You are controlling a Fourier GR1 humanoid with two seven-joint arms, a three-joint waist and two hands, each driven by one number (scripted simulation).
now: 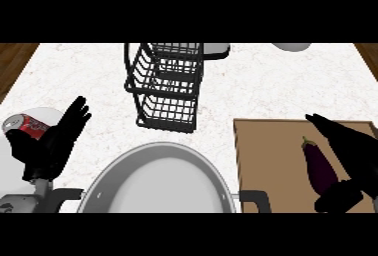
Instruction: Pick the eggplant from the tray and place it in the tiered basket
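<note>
A dark purple eggplant (319,167) lies lengthwise on the brown tray (269,160) at the right. My right hand (348,150) sits just right of it, fingers stretched forward along its side and the thumb below its near end; the hand is open around the eggplant. The black wire tiered basket (166,85) stands at the counter's upper middle, well away from the tray. My left hand (55,142) rests open at the left, fingers pointing up.
A large grey pan (159,177) with side handles fills the lower middle, between the hands. A red can (26,127) lies on a white plate behind the left hand. White dishes show at the top edge behind the basket.
</note>
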